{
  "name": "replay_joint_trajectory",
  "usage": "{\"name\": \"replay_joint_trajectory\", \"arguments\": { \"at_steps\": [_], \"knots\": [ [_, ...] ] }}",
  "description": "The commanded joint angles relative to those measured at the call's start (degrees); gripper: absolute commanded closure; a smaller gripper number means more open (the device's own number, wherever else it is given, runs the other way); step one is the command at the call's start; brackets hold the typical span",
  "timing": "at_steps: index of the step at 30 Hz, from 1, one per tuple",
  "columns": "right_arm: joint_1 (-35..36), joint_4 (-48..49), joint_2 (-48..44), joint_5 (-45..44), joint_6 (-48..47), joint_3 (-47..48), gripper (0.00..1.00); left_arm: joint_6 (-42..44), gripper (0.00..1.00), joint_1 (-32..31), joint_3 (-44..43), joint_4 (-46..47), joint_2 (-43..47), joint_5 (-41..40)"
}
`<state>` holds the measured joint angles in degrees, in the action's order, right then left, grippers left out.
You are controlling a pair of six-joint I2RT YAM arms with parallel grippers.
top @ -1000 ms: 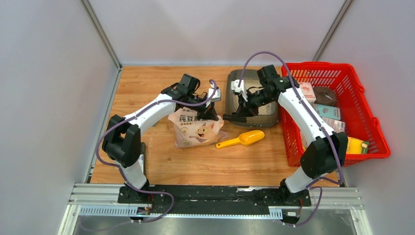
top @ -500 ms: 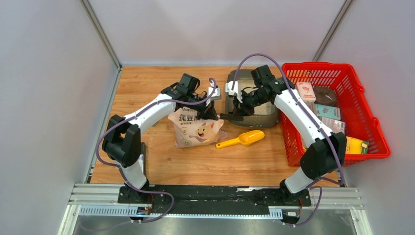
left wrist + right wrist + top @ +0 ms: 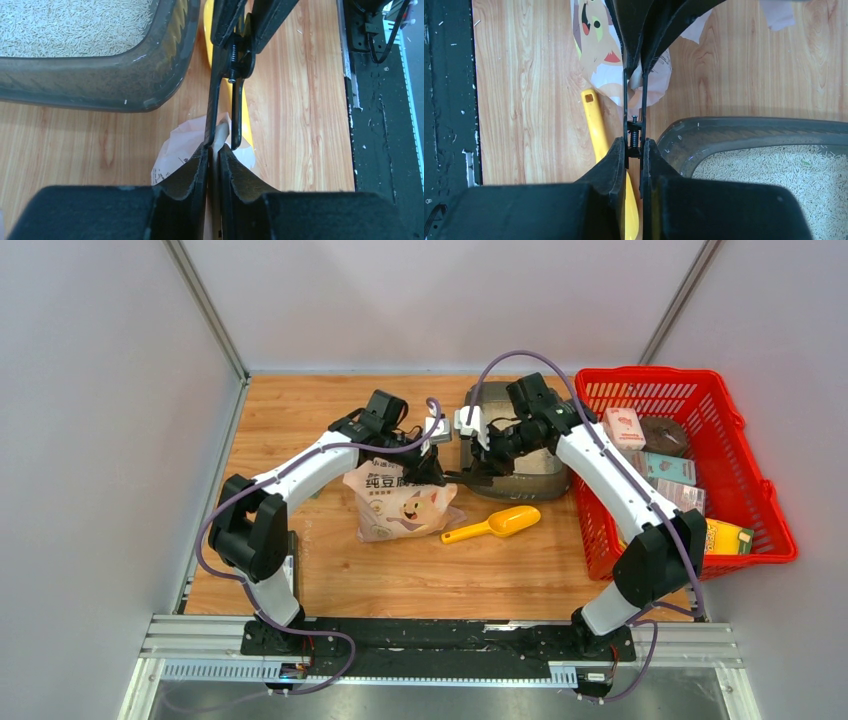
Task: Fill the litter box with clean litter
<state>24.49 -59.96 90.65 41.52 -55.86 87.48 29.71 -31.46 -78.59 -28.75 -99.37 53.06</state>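
Note:
The litter box is a dark grey tray at the back middle, mostly under my right arm. Pale litter lies in it, as the right wrist view also shows. My left gripper is shut on the top edge of the pink-white cat bag, which stands left of the box. My right gripper is shut on a black spring clip tool. The tool's two thin blades straddle the bag's edge just ahead of my left fingers.
A yellow scoop lies on the wood in front of the box, under both grippers. A red mesh basket with several packets stands at the right. Grey walls close the back and sides.
My right arm has moved left from over the litter box, bringing the black tool up to the bag's top edge. My left arm and the bag have not moved.

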Motion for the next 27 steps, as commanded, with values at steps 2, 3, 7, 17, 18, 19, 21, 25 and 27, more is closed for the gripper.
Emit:
{"name": "replay_joint_trajectory", "arguments": {
  "at_steps": [2,3,7,17,18,19,21,25,27],
  "knots": [
    [1.7,5.56,-0.13,-2.23,3.47,0.76,1.0,0.17,0.74,0.87,-0.34,0.46,2.77,4.42],
    [1.79,5.73,-0.12,-2.32,3.21,0.59,1.0,1.04,0.72,1.75,0.1,0.02,3.22,4.07],
    [2.23,5.82,0.23,-2.32,2.59,1.02,1.0,5.69,0.69,3.77,0.98,-5.42,4.63,3.54],
    [3.89,1.35,1.89,-4.07,-2.06,3.92,1.0,11.24,0.69,5.53,3.79,-13.7,8.4,2.23],
    [3.98,0.82,2.07,-4.42,-2.5,4.36,1.0,10.63,0.7,5.71,4.05,-13.7,8.75,1.36],
    [4.16,-0.32,2.51,-4.51,-2.76,4.8,1.0,10.54,0.7,5.97,4.49,-13.61,8.93,1.09],
    [4.34,-0.94,2.86,-4.86,-3.03,5.76,1.0,9.15,0.76,6.76,5.81,-11.6,10.16,0.47],
    [5.3,-3.04,3.65,-5.66,-4.35,7.17,1.0,5.1,0.89,7.38,9.41,-5.19,11.74,0.73],
    [5.57,-4.45,4.09,-5.57,-5.66,8.57,1.0,0.19,0.92,7.38,9.94,-0.27,11.92,-0.05]
  ]
}}
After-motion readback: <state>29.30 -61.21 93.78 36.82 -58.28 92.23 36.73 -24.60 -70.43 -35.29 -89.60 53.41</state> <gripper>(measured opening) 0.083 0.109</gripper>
